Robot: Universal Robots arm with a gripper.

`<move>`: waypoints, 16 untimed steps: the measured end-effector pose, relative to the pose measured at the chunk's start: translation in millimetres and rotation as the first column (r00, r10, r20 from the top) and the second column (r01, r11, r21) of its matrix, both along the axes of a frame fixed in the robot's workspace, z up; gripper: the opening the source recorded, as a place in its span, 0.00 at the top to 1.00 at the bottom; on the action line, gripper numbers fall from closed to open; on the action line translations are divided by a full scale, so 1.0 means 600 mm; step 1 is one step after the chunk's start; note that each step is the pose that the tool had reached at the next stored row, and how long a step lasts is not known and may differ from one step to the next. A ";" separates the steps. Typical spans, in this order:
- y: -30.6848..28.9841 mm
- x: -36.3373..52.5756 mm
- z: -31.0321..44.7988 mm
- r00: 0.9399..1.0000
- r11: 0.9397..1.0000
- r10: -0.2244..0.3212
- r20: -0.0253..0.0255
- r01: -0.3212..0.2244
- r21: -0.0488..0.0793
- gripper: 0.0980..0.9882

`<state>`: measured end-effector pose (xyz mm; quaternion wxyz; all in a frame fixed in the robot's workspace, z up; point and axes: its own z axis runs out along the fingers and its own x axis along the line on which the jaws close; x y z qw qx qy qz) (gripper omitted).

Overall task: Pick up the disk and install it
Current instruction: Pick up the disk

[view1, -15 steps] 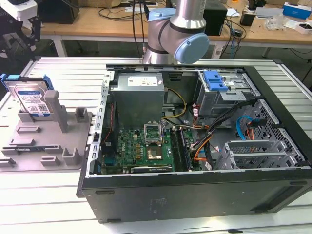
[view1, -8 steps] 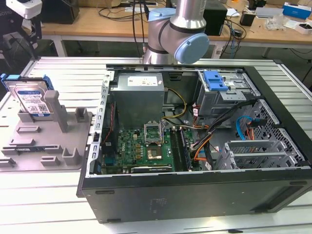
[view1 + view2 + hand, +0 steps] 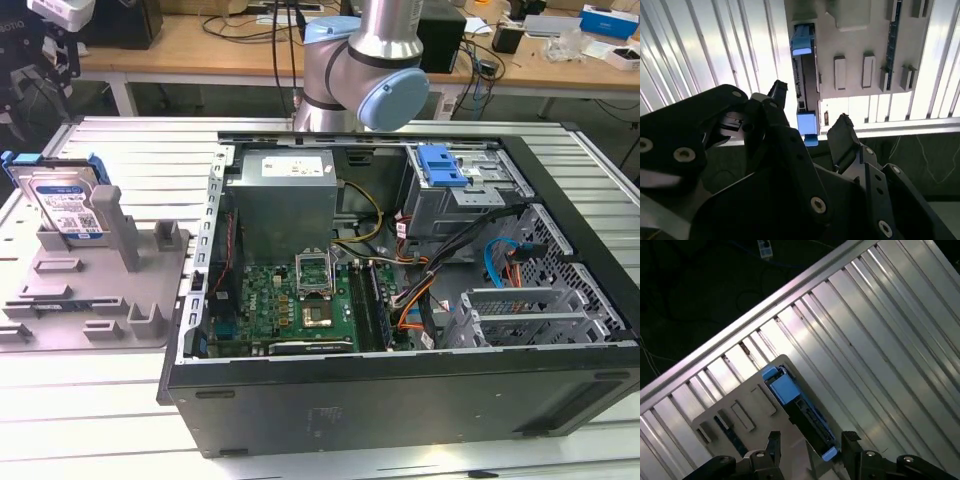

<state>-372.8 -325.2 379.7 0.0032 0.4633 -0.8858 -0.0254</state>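
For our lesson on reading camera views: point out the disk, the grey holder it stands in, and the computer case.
disk (image 3: pixel 72 208), exterior view, on its printed label.
grey holder (image 3: pixel 100 290), exterior view, on its flat base.
computer case (image 3: pixel 400 400), exterior view, on its black outer wall.

Exterior view looks down from mid-distance, the fixture (image 3: pixel 110 290) at nine o'clock; both wrist views, seemingly overhead, share the disk (image 3: pixel 809 82) (image 3: pixel 805 417) there.

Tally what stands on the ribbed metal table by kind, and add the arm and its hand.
Disk: 1
Grey holder plate: 1
Open computer case: 1
Robot arm: 1
Hand, open: 1
Total: 5
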 end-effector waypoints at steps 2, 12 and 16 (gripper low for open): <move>0.0000 0.000 0.000 0.999 0.999 0.045 0.000 -0.045 0.000 0.44; 0.0000 0.000 -0.001 0.962 0.962 0.274 0.000 -0.274 0.000 0.44; 0.0002 0.000 -0.001 0.957 0.957 0.289 -0.001 -0.289 -0.002 0.44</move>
